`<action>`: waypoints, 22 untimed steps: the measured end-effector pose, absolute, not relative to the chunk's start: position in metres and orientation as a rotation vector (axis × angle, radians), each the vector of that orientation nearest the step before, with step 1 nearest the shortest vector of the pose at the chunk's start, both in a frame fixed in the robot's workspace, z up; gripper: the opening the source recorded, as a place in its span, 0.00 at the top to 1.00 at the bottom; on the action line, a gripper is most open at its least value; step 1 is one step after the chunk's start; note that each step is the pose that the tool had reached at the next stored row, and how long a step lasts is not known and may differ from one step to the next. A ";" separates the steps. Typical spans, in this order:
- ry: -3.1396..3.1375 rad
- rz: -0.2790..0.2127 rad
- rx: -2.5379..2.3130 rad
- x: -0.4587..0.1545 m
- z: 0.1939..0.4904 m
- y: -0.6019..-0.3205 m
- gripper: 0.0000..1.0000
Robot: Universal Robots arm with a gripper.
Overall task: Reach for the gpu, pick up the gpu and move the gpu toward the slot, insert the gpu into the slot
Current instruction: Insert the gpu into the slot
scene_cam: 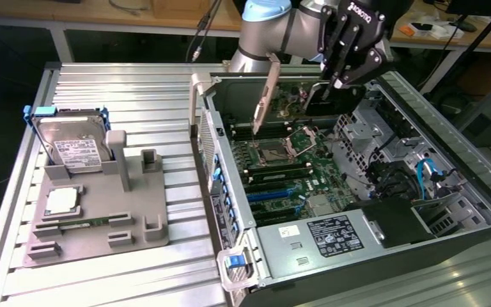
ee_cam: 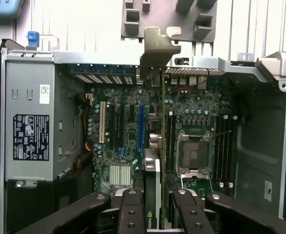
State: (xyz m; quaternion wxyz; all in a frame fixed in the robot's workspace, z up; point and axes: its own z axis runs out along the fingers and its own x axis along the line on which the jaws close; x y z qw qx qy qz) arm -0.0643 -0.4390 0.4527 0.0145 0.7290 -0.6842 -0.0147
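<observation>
**Card held over open computer.** The gpu (scene_cam: 331,101) is gripped on edge by the gripper (scene_cam: 345,78) of the arm, above an opened computer case (scene_cam: 454,173) that is laid on its side on a slatted metal desk (scene_cam: 135,89). The gripper is closed on the card. In the wrist view the black fingers (ee_cam: 131,209) are pressed against both of its faces, and the gripper (ee_cam: 156,209) is centred over the card's thin edge. From there the gpu (ee_cam: 155,187) is seen running away to its metal end bracket (ee_cam: 158,46), which is held near the rear wall of the case.

In the exterior view the bracket (scene_cam: 267,99) is seen tilted and raised clear of the circuit board (scene_cam: 314,160). The card is not seated in anything.

The slot (ee_cam: 142,129), a long blue strip, is fixed to the green board. In the wrist view the card's edge is lined up parallel with it and appears just beside it, on the side of the square processor socket (ee_cam: 194,151). In the exterior view the slot (scene_cam: 270,190) is placed between the processor socket (scene_cam: 275,150) and the labelled power supply (scene_cam: 331,233), well apart from the raised card.

At the exterior view's left, a grey holder (scene_cam: 100,236) is set on the desk, with a silver hard drive (scene_cam: 73,144) stood upright in it.
</observation>
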 end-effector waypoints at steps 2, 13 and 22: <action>-2.122 -0.046 2.277 -0.057 0.452 -0.439 0.73; -2.140 -0.046 2.260 -0.050 0.441 -0.439 0.73; -2.194 -0.047 2.208 -0.052 0.424 -0.438 0.73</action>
